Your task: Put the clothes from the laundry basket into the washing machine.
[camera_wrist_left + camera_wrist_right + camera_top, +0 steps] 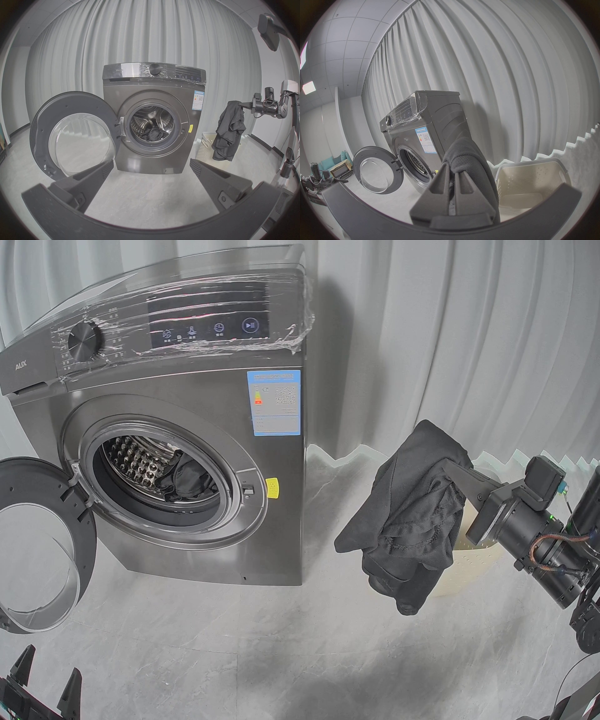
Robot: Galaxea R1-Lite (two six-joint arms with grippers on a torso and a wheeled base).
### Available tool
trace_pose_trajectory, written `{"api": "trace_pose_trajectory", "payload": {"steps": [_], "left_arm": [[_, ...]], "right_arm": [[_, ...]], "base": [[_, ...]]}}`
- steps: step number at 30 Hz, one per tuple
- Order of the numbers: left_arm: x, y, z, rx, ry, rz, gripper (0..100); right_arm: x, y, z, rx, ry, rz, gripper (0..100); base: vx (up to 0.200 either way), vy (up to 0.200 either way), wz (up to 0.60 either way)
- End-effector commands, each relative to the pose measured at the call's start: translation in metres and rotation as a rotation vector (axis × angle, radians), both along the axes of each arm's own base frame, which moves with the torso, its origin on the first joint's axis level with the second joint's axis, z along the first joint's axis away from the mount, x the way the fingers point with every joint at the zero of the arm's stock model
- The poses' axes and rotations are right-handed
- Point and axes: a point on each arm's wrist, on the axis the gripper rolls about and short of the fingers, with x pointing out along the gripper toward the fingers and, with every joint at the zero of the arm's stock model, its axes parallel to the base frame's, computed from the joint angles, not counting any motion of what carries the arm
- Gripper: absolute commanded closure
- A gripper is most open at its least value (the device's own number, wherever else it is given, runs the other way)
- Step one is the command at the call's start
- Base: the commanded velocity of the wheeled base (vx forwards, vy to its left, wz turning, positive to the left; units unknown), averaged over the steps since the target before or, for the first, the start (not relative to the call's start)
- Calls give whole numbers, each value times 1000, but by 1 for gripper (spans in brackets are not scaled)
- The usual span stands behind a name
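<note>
Pressed together on a black garment (470, 156), the fingers of the right gripper (453, 176) hold it hanging, with the cream laundry basket (528, 184) below and just beyond them. The left gripper (150, 162) is spread wide and empty, the open washing machine (206, 390) well ahead of its fingers.

One washer (278, 534), one door (37, 480), one basket (531, 184). Two dark clothes: a drum garment (187, 480) and a hanging garment (412, 515), though that bundle may be more than one piece.
</note>
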Motion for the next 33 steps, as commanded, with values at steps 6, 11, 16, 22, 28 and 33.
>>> {"api": "trace_pose_trajectory", "payload": {"steps": [6, 11, 16, 22, 28, 33], "left_arm": [[0, 0, -4, 0, -2, 0, 0], [0, 0, -4, 0, -2, 0, 0], [0, 0, -4, 0, -2, 0, 0], [0, 0, -4, 0, -2, -1, 0], [0, 0, -4, 0, -2, 0, 0], [0, 0, -4, 0, -2, 0, 0]], "right_arm": [[0, 1, -1, -1, 2, 6, 100], [0, 1, -1, -1, 2, 6, 100], [0, 2, -2, -3, 6, 6, 100], [0, 1, -3, -3, 11, 5, 100], [0, 1, -4, 1, 17, 6, 100], [0, 2, -4, 1, 20, 10, 100]], "base": [[0, 0, 0], [-120, 0, 0], [-200, 0, 0], [-200, 0, 0], [-33, 0, 0], [0, 200, 0]]}}
